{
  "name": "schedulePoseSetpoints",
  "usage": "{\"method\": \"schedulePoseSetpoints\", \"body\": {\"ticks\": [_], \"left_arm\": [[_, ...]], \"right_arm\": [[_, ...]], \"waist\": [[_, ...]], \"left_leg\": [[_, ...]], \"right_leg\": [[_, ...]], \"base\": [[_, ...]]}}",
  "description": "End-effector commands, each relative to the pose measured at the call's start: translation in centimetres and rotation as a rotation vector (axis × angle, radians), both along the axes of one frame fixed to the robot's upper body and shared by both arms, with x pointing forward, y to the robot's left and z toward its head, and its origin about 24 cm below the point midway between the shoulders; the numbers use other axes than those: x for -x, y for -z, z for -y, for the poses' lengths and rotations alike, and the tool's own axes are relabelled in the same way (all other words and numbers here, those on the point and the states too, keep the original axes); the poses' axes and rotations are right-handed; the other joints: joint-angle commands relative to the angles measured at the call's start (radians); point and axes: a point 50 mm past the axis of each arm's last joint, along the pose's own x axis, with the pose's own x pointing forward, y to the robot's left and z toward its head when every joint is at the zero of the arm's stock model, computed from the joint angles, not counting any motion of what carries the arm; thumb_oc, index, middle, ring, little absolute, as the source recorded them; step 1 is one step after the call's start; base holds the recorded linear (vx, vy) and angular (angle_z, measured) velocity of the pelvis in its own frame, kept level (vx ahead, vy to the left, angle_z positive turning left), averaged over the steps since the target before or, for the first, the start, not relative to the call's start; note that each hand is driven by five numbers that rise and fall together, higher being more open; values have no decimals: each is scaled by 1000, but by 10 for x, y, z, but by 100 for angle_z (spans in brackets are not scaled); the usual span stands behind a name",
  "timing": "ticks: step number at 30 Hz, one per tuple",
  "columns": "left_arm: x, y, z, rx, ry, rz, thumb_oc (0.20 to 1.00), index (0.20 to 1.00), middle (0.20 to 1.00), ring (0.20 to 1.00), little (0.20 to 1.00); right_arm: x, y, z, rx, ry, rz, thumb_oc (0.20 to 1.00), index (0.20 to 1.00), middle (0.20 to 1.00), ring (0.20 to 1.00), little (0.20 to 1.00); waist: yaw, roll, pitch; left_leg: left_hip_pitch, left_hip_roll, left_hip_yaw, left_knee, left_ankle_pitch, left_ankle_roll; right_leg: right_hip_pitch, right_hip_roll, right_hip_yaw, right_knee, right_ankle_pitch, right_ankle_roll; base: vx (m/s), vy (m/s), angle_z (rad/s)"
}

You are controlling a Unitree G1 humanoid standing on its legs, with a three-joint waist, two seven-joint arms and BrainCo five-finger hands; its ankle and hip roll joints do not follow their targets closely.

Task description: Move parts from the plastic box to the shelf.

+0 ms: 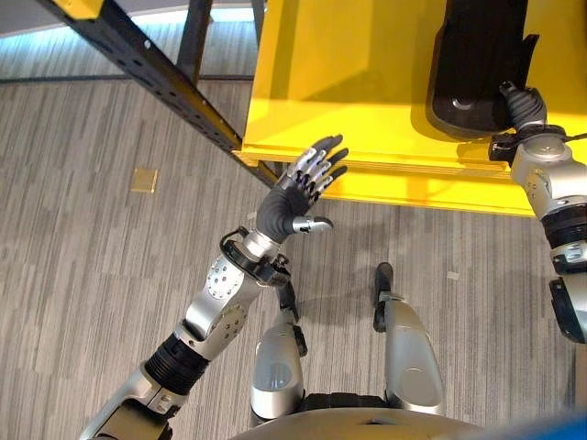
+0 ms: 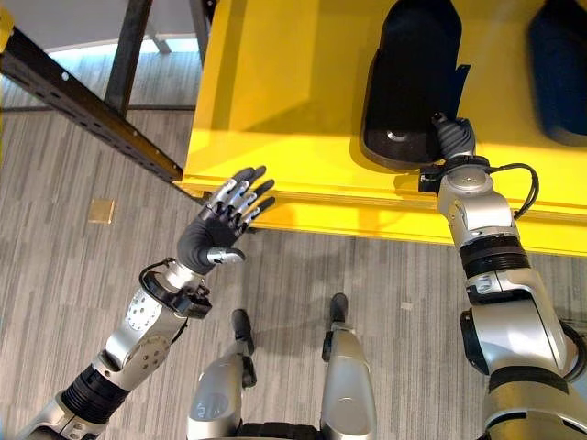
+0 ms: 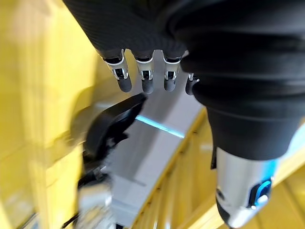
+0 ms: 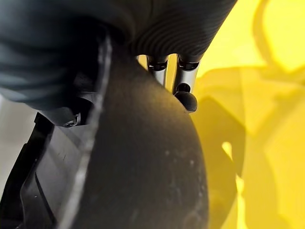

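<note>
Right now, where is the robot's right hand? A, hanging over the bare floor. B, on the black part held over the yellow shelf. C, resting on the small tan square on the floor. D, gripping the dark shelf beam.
B: the right hand is on the near end of the black part held over the yellow shelf, while the left hand is spread open at the shelf's front edge.

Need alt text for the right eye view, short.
The right hand holds a black part over the yellow shelf. The left hand is held open by the shelf's front edge, holding nothing.
</note>
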Motion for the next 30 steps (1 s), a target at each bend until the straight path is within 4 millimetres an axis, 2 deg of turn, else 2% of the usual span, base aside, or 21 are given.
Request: {"method": "schedulePoseSetpoints", "body": {"ticks": [1, 6, 13, 17, 26, 30], "left_arm": [[17, -12, 1, 51, 25, 77, 1000, 1000, 1000, 1000, 1000], [18, -10, 5, 29, 73, 63, 1000, 1000, 1000, 1000, 1000], [15, -11, 13, 21, 94, 41, 1000, 1000, 1000, 1000, 1000], [15, -11, 17, 13, 111, 34, 1000, 1000, 1000, 1000, 1000], [9, -12, 24, -4, 143, -10, 1000, 1000, 1000, 1000, 1000], [8, -11, 24, -16, 153, -11, 1000, 1000, 1000, 1000, 1000]], "right_arm": [[-2, -59, -9, 68, -23, 158, 200, 200, 200, 200, 200], [1, -62, 9, 77, 52, 152, 200, 200, 200, 200, 200], [3, -76, 18, 199, 82, 135, 200, 200, 200, 200, 200], [1, -79, 14, 218, 83, 129, 200, 200, 200, 200, 200], [-5, -107, -8, 388, 25, 169, 200, 200, 200, 200, 200], [-7, -108, -17, 397, 18, 166, 200, 200, 200, 200, 200]], "waist": [[27, -37, -60], [25, -45, -61], [20, -50, -57], [22, -52, -55], [49, -56, -36], [61, -56, -24]], "left_leg": [[-70, 85, -61, 39, 45, -16], [-71, 98, -73, 32, 56, -22], [-80, 108, -85, 32, 66, -28], [-89, 114, -92, 35, 73, -31], [-131, 115, -131, 67, 74, -27], [-156, 111, -145, 83, 70, -24]], "right_leg": [[11, -73, -57, 99, -73, 53], [-8, -55, -49, 126, -85, 42], [-33, -42, -36, 148, -93, 35], [-49, -38, -33, 167, -99, 33], [-99, -38, -40, 285, -149, 23], [-123, -41, -43, 327, -162, 20]], "base": [[16, -100, -12], [14, -80, -4], [1, -57, -2], [6, -70, -2], [25, -88, 4], [22, -64, 11]]}}
